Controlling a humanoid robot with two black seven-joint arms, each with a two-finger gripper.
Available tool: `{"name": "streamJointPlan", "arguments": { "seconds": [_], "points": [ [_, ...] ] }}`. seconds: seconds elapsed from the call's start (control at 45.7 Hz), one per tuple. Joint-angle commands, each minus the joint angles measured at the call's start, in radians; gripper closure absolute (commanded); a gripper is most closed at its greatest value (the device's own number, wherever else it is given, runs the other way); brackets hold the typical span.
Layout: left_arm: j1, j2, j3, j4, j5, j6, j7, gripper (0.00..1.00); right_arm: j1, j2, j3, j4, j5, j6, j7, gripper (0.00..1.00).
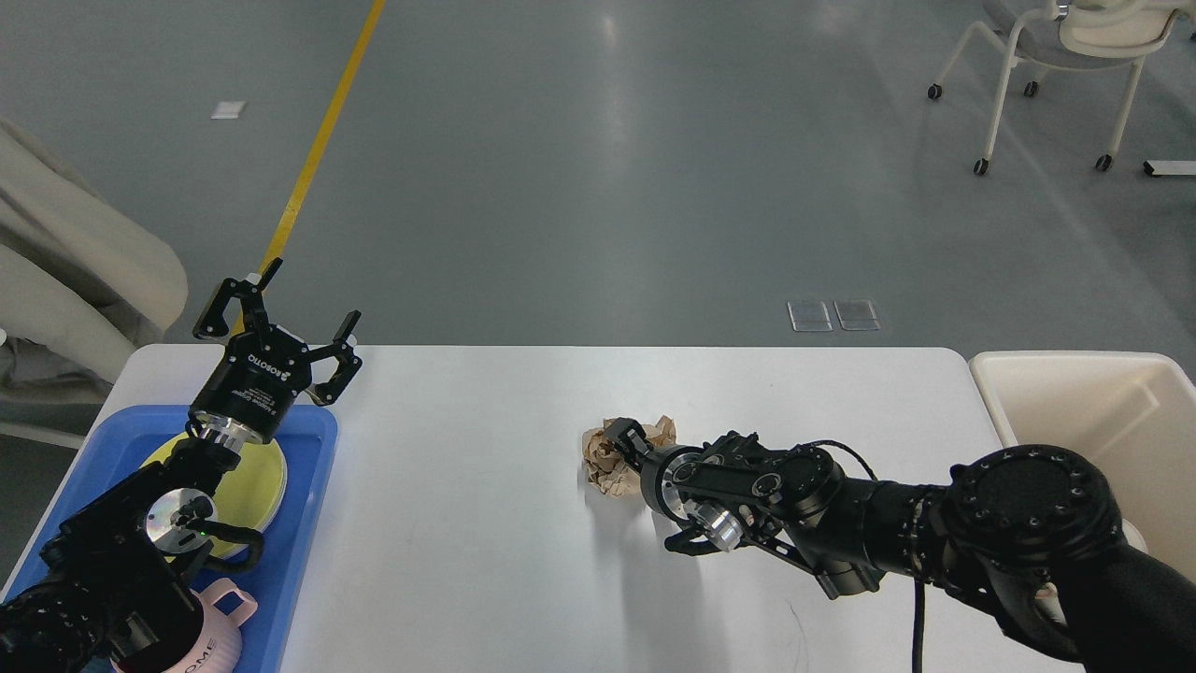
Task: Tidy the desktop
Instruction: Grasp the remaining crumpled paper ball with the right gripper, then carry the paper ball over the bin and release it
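The desktop (467, 533) is a wide white tabletop with rounded corners. A crumpled brown paper ball (605, 462) lies near its middle. My right gripper (633, 441) reaches in from the right and is pressed into the ball's right side. One dark finger (624, 431) lies over the paper and the other is hidden, so its state is unclear. My left gripper (280, 322) stands open and empty above the far edge of the blue tray (304, 551), at the left.
The blue tray holds a yellow plate (262, 472) and a pink cup (222, 628). A cream-white bin (1112, 402) stands at the table's right end. Beyond the table there is a wheeled chair (1056, 47) at the far right and beige fabric (75, 280) at the left.
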Motion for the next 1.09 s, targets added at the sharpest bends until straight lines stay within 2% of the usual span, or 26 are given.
{"name": "streamJointPlan", "arguments": {
  "seconds": [0.0, 0.109, 0.219, 0.241, 0.306, 0.503, 0.591, 0.832, 0.985, 1.073],
  "points": [
    [0.0, 0.0, 0.0, 0.0, 0.0, 0.0, 0.0, 0.0, -0.022, 0.005, 0.001, -0.002, -0.002, 0.0, 0.003, 0.33],
    [0.0, 0.0, 0.0, 0.0, 0.0, 0.0, 0.0, 0.0, -0.027, 0.005, 0.003, -0.002, -0.02, 0.0, 0.003, 0.54],
    [0.0, 0.0, 0.0, 0.0, 0.0, 0.0, 0.0, 0.0, -0.027, 0.006, 0.003, -0.002, -0.052, 0.0, 0.003, 0.67],
    [0.0, 0.0, 0.0, 0.0, 0.0, 0.0, 0.0, 0.0, -0.027, 0.005, 0.003, 0.0, -0.058, 0.0, 0.003, 0.73],
    [0.0, 0.0, 0.0, 0.0, 0.0, 0.0, 0.0, 0.0, -0.027, 0.003, 0.003, 0.001, -0.077, 0.008, 0.003, 1.0],
    [0.0, 0.0, 0.0, 0.0, 0.0, 0.0, 0.0, 0.0, -0.027, -0.006, 0.003, 0.044, -0.078, 0.019, 0.002, 1.0],
    [0.0, 0.0, 0.0, 0.0, 0.0, 0.0, 0.0, 0.0, -0.013, -0.02, -0.012, 0.115, -0.078, 0.019, -0.003, 1.0],
    [0.0, 0.0, 0.0, 0.0, 0.0, 0.0, 0.0, 0.0, 0.142, -0.293, -0.186, 0.405, -0.08, 0.04, -0.011, 1.0],
    [0.0, 0.0, 0.0, 0.0, 0.0, 0.0, 0.0, 0.0, 0.416, -0.535, -0.336, 0.601, -0.08, 0.233, -0.009, 1.0],
    [0.0, 0.0, 0.0, 0.0, 0.0, 0.0, 0.0, 0.0, 0.656, -0.681, -0.443, 0.699, -0.111, 0.498, -0.009, 1.0]
  ]
}}
